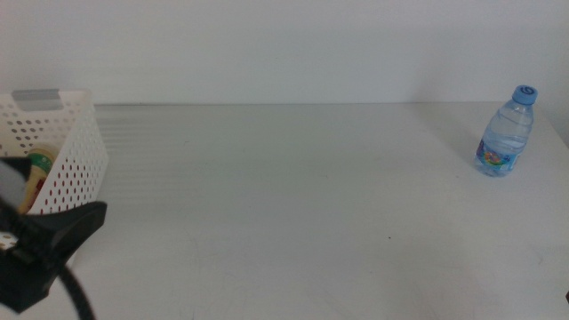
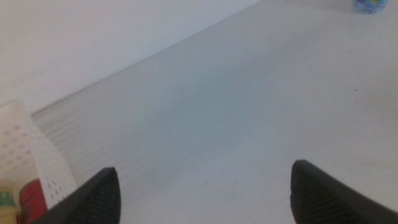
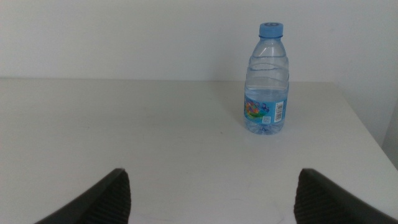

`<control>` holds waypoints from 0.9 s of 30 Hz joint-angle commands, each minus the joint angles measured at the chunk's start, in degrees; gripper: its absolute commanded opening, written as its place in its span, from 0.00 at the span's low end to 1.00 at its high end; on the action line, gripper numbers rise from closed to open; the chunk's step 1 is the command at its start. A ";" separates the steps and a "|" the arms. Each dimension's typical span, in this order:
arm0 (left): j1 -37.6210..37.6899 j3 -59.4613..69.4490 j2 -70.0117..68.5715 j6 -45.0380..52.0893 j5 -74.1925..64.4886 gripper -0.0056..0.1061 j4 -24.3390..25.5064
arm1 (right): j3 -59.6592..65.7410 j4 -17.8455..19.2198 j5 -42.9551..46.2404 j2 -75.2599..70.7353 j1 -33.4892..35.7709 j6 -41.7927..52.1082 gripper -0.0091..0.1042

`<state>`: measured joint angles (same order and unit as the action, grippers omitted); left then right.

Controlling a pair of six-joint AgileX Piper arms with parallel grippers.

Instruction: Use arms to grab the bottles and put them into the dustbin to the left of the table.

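1. Right wrist view shows the small clear water bottle with a blue cap (image 3: 267, 79) upright near the far right corner of the large white tabletop (image 3: 155, 137); its colourful label carries a barcode, the writing too small to read.
2. Right gripper (image 3: 211, 199) faces the bottle from well back, jaws spread wide with nothing between them.
3. Left wrist view shows something red (image 2: 30, 198) inside the white perforated plastic basket (image 2: 25, 155); the middle view shows a yellow bottle (image 1: 36, 173) there.
4. Left gripper (image 2: 202, 196) sits just beside the basket, jaws spread and empty.
5. Open tabletop lies between basket and bottle.
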<state>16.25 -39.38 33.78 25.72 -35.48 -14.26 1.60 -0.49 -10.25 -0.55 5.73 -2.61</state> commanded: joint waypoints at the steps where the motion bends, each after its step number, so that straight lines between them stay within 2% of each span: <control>1: 0.25 -0.47 -1.57 -2.56 3.80 0.84 0.62 | -0.48 0.49 4.36 -1.55 -0.30 0.56 0.72; 5: 0.25 3.30 -5.91 -8.86 3.73 0.84 3.93 | -0.48 0.49 4.36 -1.55 -0.30 0.56 0.72; 13: 0.25 12.68 -15.28 -10.67 4.99 0.84 3.38 | -0.48 0.49 4.36 -1.55 -0.30 0.56 0.72; 18: 0.50 14.23 -18.20 -10.67 5.19 0.84 3.38 | -0.48 0.49 4.36 -1.55 -0.30 0.56 0.72; 23: 6.49 14.23 -18.32 -10.67 8.57 0.84 4.02 | -0.48 0.49 4.36 -1.55 -0.30 0.56 0.72; 27: 13.37 14.23 -18.32 -10.74 13.17 0.84 9.60 | -0.48 0.49 4.36 -1.55 -0.30 0.56 0.72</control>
<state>27.65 -23.46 14.84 15.91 -28.78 -6.22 1.60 -0.49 -10.25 -0.55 5.73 -2.61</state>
